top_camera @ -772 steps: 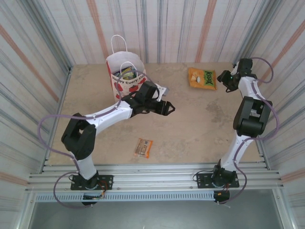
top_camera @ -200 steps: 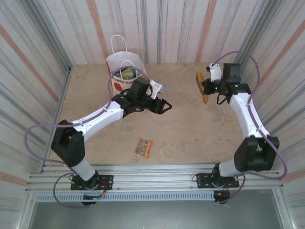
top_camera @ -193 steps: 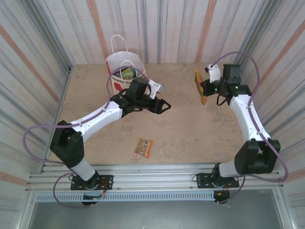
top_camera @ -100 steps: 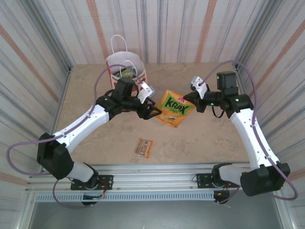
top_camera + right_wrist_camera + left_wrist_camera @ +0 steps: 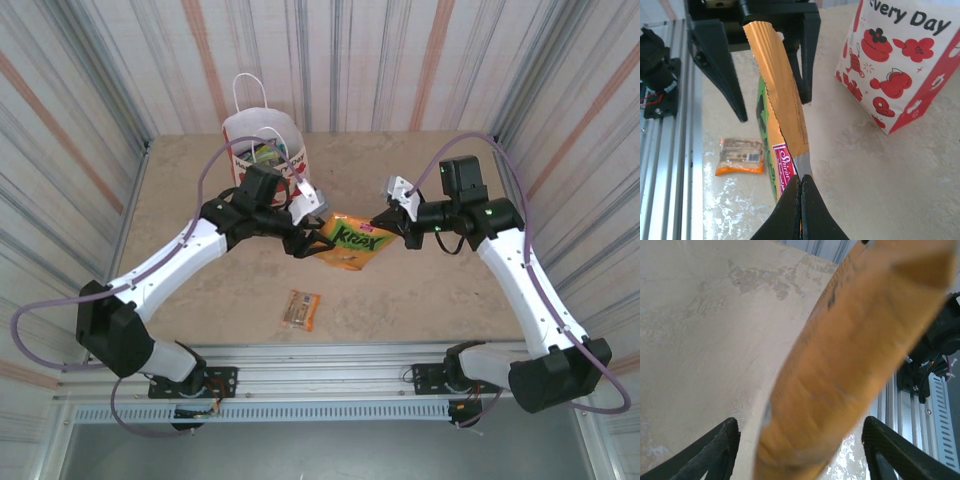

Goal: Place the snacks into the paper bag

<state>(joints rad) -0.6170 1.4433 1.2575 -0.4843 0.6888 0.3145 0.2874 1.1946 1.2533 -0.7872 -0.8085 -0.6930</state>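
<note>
Now clamps flat shiny orange green-labelled packet [image 5: 352, 243] in right gripper [image 5: 388, 222], carried from two o'clock to centre between jaws of open left gripper [image 5: 310, 243], readying handover toward white tomato-print paper bag [image 5: 900, 60] at eleven o'clock.

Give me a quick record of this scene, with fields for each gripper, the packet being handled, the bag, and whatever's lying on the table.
Right gripper: shut on one end of the orange packet
Left gripper: open, fingers either side of the packet's other end
Orange packet: green label, held between the two arms
Paper bag: upright, far left, packets inside
On the table: small brown-orange bar, near the front edge
</note>
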